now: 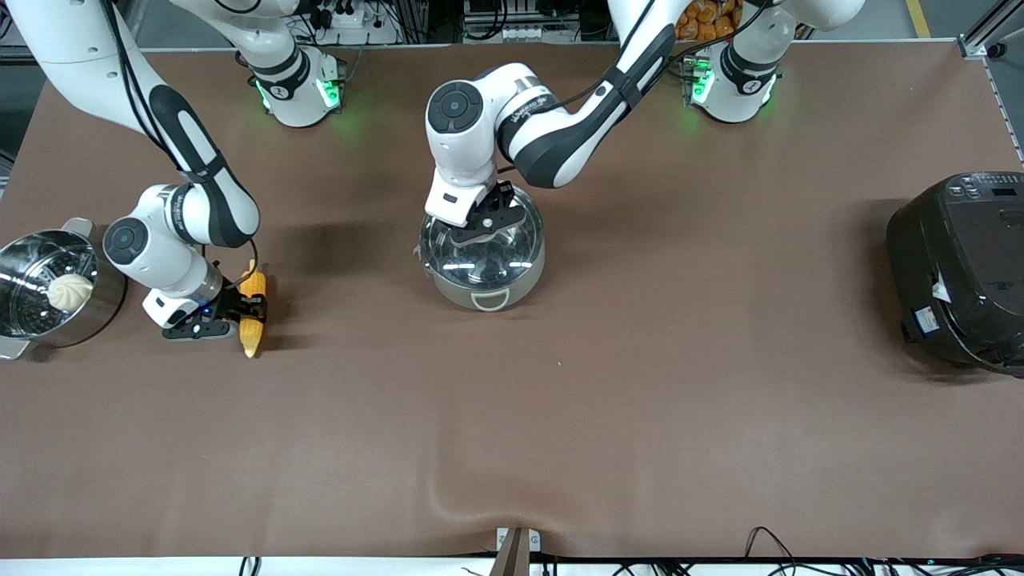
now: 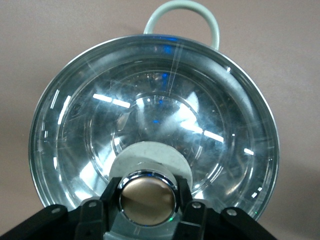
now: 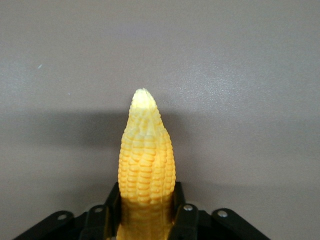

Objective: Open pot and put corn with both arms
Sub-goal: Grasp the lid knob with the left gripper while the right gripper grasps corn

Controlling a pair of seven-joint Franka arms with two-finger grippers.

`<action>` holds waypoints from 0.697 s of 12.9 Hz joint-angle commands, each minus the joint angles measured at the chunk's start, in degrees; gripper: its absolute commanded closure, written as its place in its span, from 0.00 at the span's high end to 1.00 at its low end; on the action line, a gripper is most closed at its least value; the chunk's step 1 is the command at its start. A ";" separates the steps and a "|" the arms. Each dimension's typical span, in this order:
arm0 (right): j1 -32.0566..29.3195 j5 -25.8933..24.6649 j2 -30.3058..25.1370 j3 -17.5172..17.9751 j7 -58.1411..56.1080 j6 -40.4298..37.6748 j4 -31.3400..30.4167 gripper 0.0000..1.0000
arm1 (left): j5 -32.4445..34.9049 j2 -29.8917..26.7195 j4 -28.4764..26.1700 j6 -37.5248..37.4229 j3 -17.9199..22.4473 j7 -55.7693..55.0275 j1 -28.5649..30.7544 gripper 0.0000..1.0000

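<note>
The steel pot [image 1: 524, 282] stands mid-table with its clear glass lid [image 1: 480, 260] on it. My left gripper [image 1: 486, 227] is down on the lid, its fingers closed on either side of the tan knob [image 2: 148, 200]. The lid [image 2: 150, 110] fills the left wrist view, with one loop handle [image 2: 182, 10] of the pot past its rim. The yellow corn [image 1: 253, 316] lies toward the right arm's end of the table. My right gripper [image 1: 250, 309] is closing across the middle of the corn [image 3: 146, 155], whose tip points away from the wrist; it is at or just above the cloth.
A steel steamer pot [image 1: 104, 308] with a white bun [image 1: 70, 292] in it stands beside the right gripper at the table's end. A big black rice cooker [image 1: 960, 272] stands at the left arm's end. Brown cloth [image 1: 560, 416] covers the table.
</note>
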 commanded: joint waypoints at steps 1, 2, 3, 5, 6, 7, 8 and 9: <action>-1.69 1.01 -0.89 2.20 -0.66 -0.46 -0.91 0.11 | 1.60 -2.90 0.84 -2.25 0.80 -1.31 -0.02 0.00; -1.78 1.01 -1.50 2.55 -0.57 -1.34 -0.73 0.10 | 1.60 -3.87 0.84 -3.47 0.81 -1.31 0.42 0.00; -1.69 1.01 -2.38 2.82 -0.48 -2.65 -0.30 0.10 | 1.77 -5.62 0.66 -4.70 1.15 -1.22 1.03 0.00; -1.60 1.97 -5.01 3.26 -0.39 -8.43 1.89 0.10 | 2.65 -9.57 -0.22 -8.48 1.33 -0.34 3.83 0.00; -1.43 3.72 -6.68 3.52 -0.39 -13.34 4.08 0.13 | 2.65 -11.07 -0.31 -10.32 1.33 0.79 5.24 0.00; -0.64 5.65 -8.26 3.61 -0.13 -20.00 7.24 0.14 | 2.74 -12.57 -0.48 -12.78 1.42 3.07 7.17 0.00; 0.76 6.80 -9.41 3.53 1.18 -26.33 11.18 0.14 | 4.39 -14.23 -2.14 -14.37 1.42 5.87 9.54 0.00; 1.73 6.81 -10.20 3.52 4.15 -31.53 14.79 0.14 | 6.06 -16.51 -5.11 -14.56 1.25 9.12 11.91 0.00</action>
